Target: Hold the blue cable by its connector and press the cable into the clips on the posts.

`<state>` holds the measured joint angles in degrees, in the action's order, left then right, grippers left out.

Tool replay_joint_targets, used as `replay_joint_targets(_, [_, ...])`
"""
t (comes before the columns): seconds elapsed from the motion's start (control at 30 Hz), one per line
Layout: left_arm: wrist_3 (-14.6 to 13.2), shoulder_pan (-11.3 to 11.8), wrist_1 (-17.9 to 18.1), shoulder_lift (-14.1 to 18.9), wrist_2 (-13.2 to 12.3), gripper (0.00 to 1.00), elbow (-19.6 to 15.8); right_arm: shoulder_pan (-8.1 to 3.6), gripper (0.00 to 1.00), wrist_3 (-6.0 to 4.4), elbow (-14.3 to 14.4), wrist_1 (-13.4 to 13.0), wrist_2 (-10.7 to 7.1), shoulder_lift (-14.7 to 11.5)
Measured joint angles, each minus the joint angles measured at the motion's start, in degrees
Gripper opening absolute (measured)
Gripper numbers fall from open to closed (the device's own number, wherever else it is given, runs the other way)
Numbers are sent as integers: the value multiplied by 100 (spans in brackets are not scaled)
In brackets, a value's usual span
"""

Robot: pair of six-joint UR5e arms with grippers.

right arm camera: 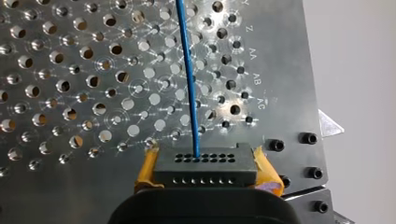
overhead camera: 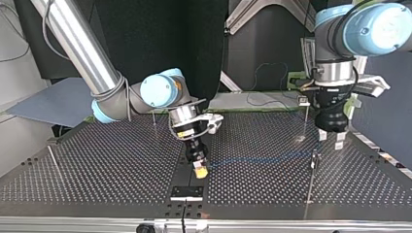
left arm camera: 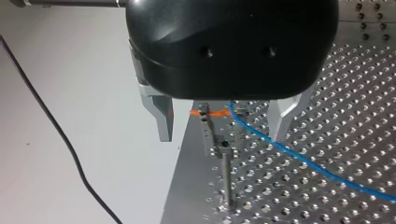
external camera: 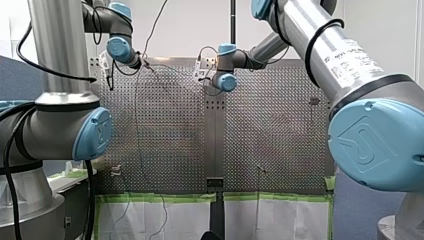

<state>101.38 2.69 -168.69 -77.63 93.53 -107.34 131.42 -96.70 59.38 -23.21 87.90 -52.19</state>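
Observation:
In the right wrist view my right gripper (right arm camera: 204,162) has its yellow pads shut on the black connector (right arm camera: 205,171). The blue cable (right arm camera: 188,70) leaves the connector and runs ahead over the perforated plate. Seen in the top view, my right gripper (overhead camera: 199,171) is low at the table's middle. From there the cable (overhead camera: 262,158) stretches to a thin post (overhead camera: 313,162) below my left gripper (overhead camera: 331,140). My left gripper (left arm camera: 222,136) hangs open, its metal fingers (left arm camera: 161,119) either side of the post's clip (left arm camera: 208,126). The cable (left arm camera: 299,161) passes right beside that clip.
More thin posts stand on the perforated table (overhead camera: 107,165): one behind my right arm (overhead camera: 154,119), one at the top view's left edge (overhead camera: 52,158), one behind my left gripper (overhead camera: 305,104). A black bracket (overhead camera: 187,192) lies at the table's near edge. A black wire (left arm camera: 56,135) crosses beside the plate.

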Motion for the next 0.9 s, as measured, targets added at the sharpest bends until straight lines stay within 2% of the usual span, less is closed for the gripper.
replay_joint_targets(0.17, [-21,21,-117,9,-80,100,168,-5,0,0,0,-2,0,2])
replay_joint_targets(0.47, [-136,16,-555,-30,-268,100,613,-14,0,0,0,-6,2,10])
replay_joint_targets(0.63, [-269,-62,-825,-33,-100,100,810,-8,0,0,0,-1,1,10])
replay_joint_targets(0.9, [-429,-227,-1261,-22,323,100,796,2,0,0,-1,7,0,10])
